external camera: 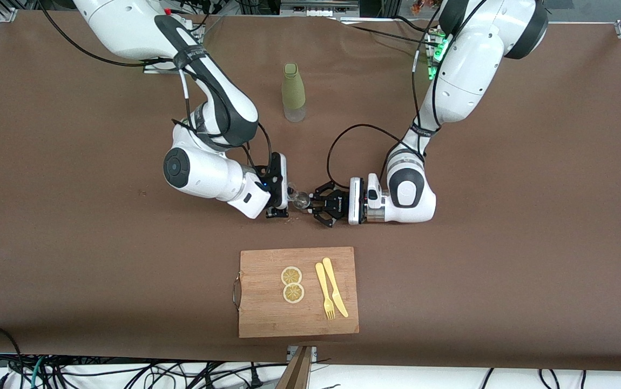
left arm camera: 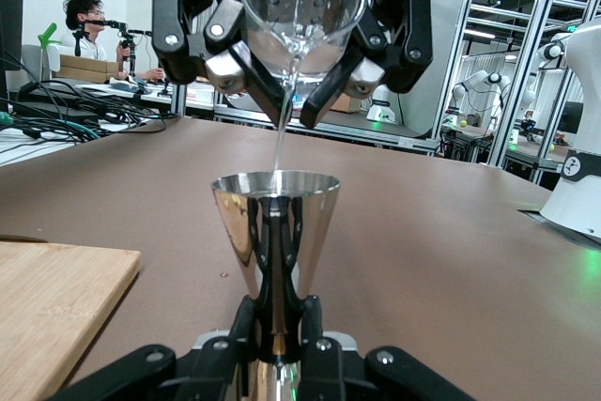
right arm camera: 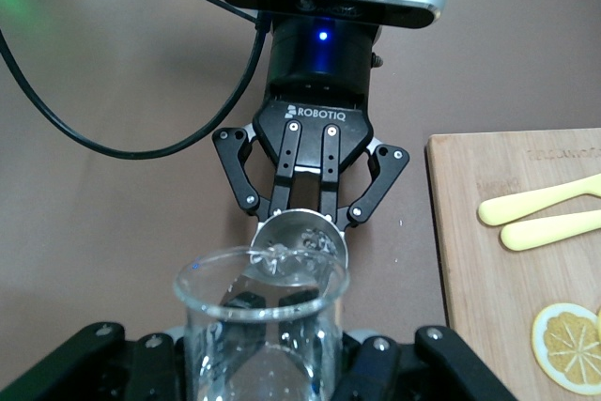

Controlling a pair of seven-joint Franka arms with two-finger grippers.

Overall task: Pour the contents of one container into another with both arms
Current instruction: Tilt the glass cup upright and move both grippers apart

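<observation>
My right gripper [external camera: 283, 195] is shut on a clear glass beaker [external camera: 292, 190], tipped over a steel jigger [external camera: 303, 201]. My left gripper [external camera: 313, 205] is shut on the jigger's waist and holds it upright, just above the table's middle. In the left wrist view a thin stream of clear liquid falls from the beaker [left arm camera: 300, 7] into the jigger [left arm camera: 275, 223], with my left gripper [left arm camera: 279, 326] clamped below its cup. In the right wrist view the beaker [right arm camera: 258, 335] sits in my right gripper [right arm camera: 272, 312], its lip over the jigger [right arm camera: 299, 249].
A green bottle [external camera: 294, 93] stands upright farther from the front camera than the grippers. Nearer the camera lies a wooden cutting board [external camera: 262, 319] carrying two lemon slices [external camera: 292, 284], a yellow fork [external camera: 324, 292] and a yellow knife [external camera: 335, 294].
</observation>
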